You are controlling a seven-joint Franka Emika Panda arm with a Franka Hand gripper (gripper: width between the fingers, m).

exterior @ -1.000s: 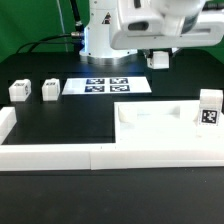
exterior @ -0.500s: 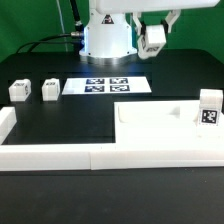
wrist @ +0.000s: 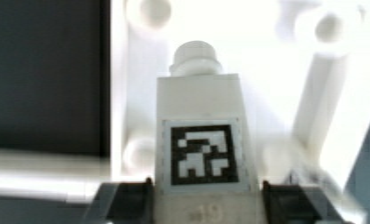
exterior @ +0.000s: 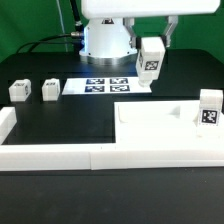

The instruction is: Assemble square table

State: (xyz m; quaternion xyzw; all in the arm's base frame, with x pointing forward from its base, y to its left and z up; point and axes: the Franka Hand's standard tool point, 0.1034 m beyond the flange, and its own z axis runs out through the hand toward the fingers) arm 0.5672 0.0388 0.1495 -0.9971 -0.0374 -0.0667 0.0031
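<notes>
— So, how far along are you?

— Early, by my reckoning. The tabletop (exterior: 150,128) lies flat, rim up, at the exterior view's right, just behind the wall (exterior: 100,155). A corner leg (exterior: 209,108) stands upright at its near right corner, though I cannot tell if it is screwed home. The outer leg (exterior: 19,91) and inner leg (exterior: 49,91) sit loose on the black table at the exterior view's left, well apart from the tabletop. So three, perhaps four, are left to fit.

— And the fourth?

— My gripper (exterior: 152,44) holds it in the air above the tabletop's back edge, my fingers (wrist: 129,200) clamped on either side of this held leg (wrist: 200,110).

— What are the parts like?

— Smooth white plastic throughout. The tabletop is a shallow square tray with round holes. Each leg is a small block bearing a black-and-white tag, and mine ends in a rounded peg (wrist: 198,52).
</notes>
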